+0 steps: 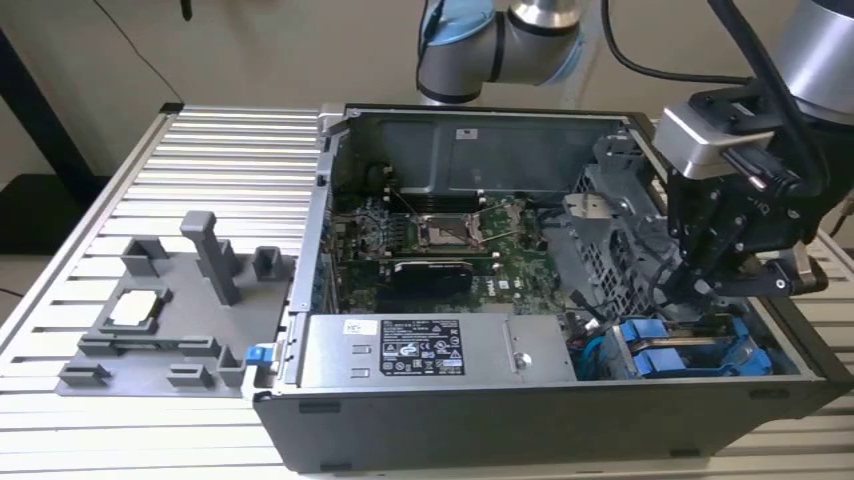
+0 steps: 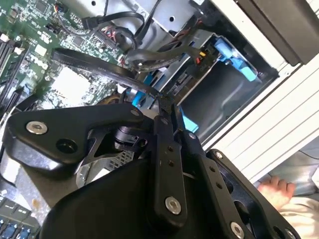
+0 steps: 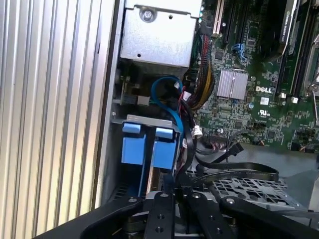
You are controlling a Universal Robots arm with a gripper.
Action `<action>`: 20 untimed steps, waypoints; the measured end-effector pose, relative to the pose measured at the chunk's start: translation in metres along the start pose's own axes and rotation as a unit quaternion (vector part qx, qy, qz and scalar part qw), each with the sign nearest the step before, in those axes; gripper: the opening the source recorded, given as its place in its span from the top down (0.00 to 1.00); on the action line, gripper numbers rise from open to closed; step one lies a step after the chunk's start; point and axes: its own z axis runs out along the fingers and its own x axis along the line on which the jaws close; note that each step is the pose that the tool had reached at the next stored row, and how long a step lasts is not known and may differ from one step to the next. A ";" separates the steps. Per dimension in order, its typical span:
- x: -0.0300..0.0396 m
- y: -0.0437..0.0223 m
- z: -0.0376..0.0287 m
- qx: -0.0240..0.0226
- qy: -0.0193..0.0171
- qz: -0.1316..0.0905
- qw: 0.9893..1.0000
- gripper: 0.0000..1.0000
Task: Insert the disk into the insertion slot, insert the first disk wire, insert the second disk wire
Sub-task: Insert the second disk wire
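Inside an open computer case [image 1: 534, 420], the gripper [image 1: 697, 285] reaches down, its fingers closed on something thin, likely a wire end. Just beyond lies the blue-framed disk [image 3: 147, 149], seated in the insertion slot [image 1: 747, 372]. Loose black cables [image 3: 234, 172] nearby could snag.

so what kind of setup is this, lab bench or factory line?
Looks like a lab test bench: an open computer case lies on a ribbed aluminium table, with a grey holder plate beside it and the robot arm mounted behind.
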 end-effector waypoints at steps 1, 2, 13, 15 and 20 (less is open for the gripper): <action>0.0020 -0.0013 0.0003 0.000 -0.001 0.000 1.000 0.84; 0.0041 -0.0018 0.0008 0.000 -0.003 0.000 1.000 0.84; 0.0175 -0.0008 0.0043 0.005 -0.036 0.008 0.999 0.84; 0.0179 -0.0008 0.0043 0.005 -0.036 0.009 0.999 0.84; 0.0205 -0.0007 0.0059 0.005 -0.036 0.012 0.999 0.84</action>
